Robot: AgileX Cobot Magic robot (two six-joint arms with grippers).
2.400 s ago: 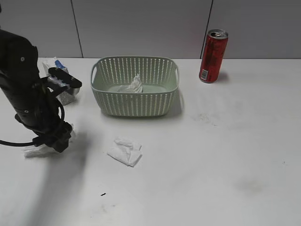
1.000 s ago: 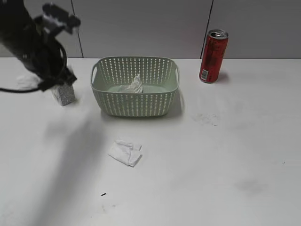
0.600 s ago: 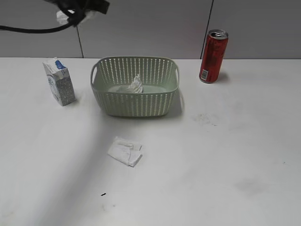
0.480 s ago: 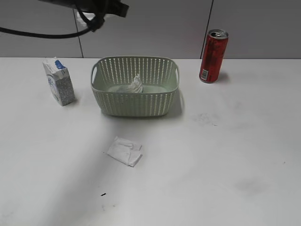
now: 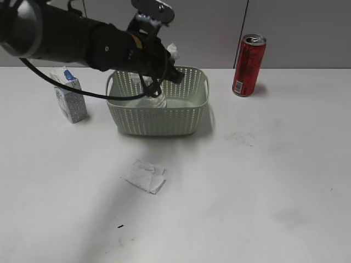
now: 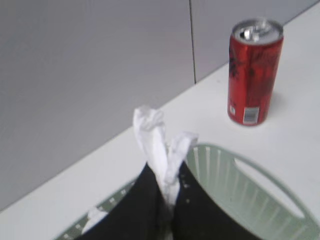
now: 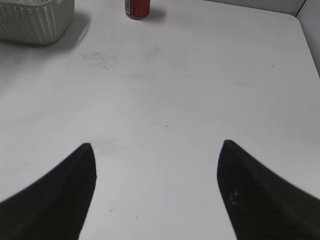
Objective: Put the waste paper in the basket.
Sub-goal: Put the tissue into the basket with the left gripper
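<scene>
White desk (image 5: 263, 181): left pincer (image 6: 165, 192) grips a paper wad (image 6: 159, 145) above the basket (image 5: 159, 118); next, release. Right pincer (image 7: 156, 187) hangs open.

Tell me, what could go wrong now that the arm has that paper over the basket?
The left gripper pinches the paper wad near the basket's rim, so a release might drop it outside. The soft tissue may also cling to the jaws. Another wad lies on the table, and fetching it means passing close to the basket.
</scene>
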